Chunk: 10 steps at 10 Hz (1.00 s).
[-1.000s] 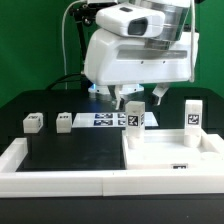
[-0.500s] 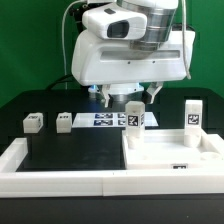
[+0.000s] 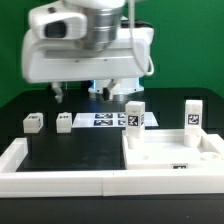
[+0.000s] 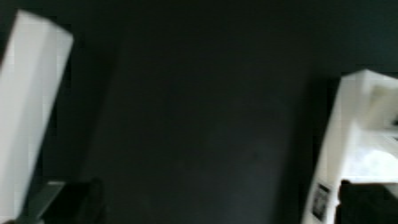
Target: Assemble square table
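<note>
Taking the marker board (image 3: 105, 120) as my landmark, I read across from the exterior view's left. Two small legs sit low on the black counter (image 3: 70, 145). The first leg (image 3: 33, 122) is farthest out, and the second leg (image 3: 65, 121) is just beside the board's left end. Both look squat, so I cannot tell which way their long axis runs.

My gripper (image 3: 80, 92) hangs above and behind the board's left half, spread most of the way, with nothing in it.

At the board's right end the third leg (image 3: 134, 115) stands upright, long axis vertical, tag toward the camera. The fourth leg (image 3: 192, 114) stands the same way, well to the right of the board. Those two stand in the back corners of the square tabletop (image 3: 160, 152), which lies flat, rim up, its edges running parallel to the board.

I judge all of it to be light, stiff, smooth plastic that could slip in a loose pinch. I would grip a leg across two flat sides at mid-height, and the tabletop by its rim.
</note>
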Each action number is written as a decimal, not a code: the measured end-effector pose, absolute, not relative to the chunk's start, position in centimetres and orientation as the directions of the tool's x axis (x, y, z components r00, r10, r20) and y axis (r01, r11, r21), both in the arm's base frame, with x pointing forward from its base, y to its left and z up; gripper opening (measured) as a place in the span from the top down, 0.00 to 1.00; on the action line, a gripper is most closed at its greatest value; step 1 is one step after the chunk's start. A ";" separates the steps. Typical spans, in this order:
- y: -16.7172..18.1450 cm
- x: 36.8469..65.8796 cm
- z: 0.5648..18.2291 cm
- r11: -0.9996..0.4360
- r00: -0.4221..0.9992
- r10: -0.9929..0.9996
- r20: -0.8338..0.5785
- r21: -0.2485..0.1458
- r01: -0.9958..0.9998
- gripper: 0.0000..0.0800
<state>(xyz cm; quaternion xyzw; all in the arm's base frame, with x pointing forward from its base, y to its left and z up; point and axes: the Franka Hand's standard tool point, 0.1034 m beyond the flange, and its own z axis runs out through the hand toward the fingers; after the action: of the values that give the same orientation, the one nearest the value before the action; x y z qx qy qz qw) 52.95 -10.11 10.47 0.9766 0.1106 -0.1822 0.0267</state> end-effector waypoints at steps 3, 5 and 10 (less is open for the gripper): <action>-11.9 50.5 8.2 -0.982 0.914 0.174 -0.367 0.010 0.190 0.19; -12.4 50.3 8.2 -0.982 0.913 0.170 -0.371 0.010 0.187 0.19; -12.8 45.9 6.3 -0.990 0.898 0.135 -0.418 -0.015 0.142 0.19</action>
<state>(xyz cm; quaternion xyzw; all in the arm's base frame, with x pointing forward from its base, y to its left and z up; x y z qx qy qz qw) 45.87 -12.79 6.29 0.9743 0.0710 -0.2138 0.0079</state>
